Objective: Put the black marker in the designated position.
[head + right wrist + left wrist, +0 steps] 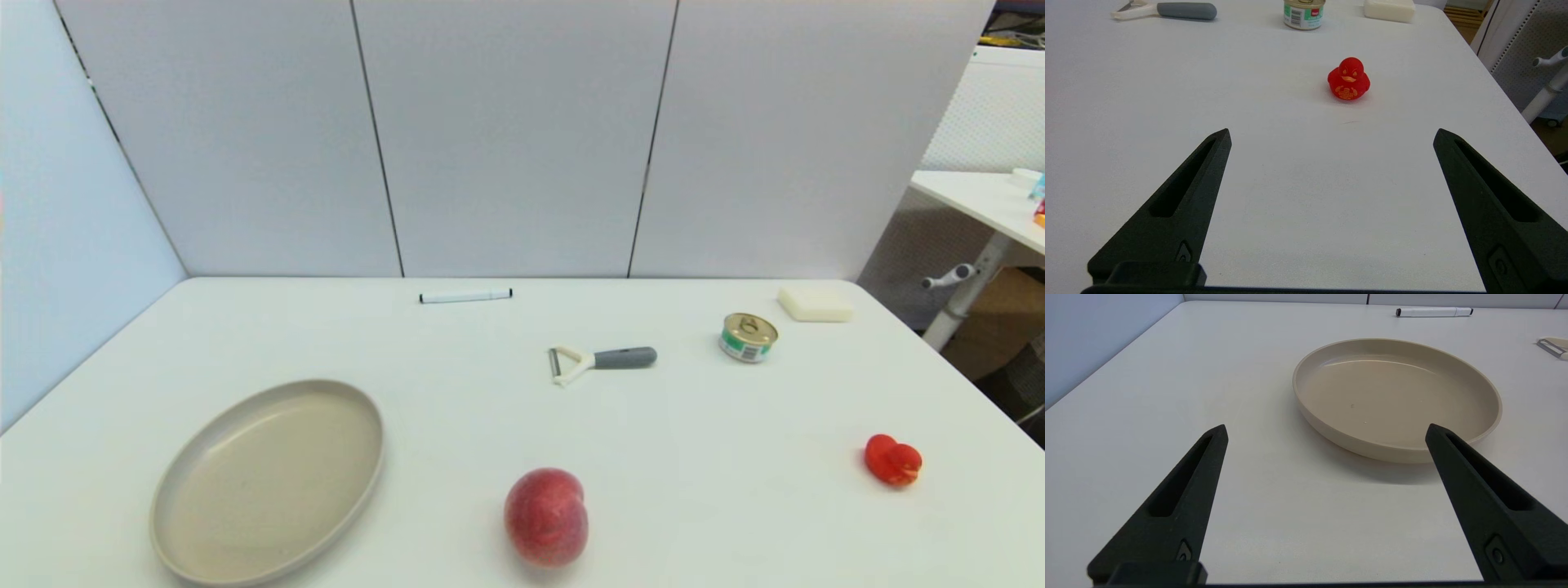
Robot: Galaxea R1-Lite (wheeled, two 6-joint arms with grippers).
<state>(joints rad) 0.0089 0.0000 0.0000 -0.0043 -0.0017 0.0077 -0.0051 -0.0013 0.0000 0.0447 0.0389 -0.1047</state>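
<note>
left pincer (1327, 430): fingers spread wide, low over table | right pincer (1331, 134): same

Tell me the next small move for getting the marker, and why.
Probably reach the left gripper forward past the plate toward the marker. The marker lies flat at the table's far edge, left of the peeler, untouched. Both grippers are open and empty near the front; the right gripper faces the red duck, farther off to the side.

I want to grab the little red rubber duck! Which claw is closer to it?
Right. The right claw is open, facing the little red rubber duck across bare table. The left claw, also open, sits by the beige oval plate, far from it.
</note>
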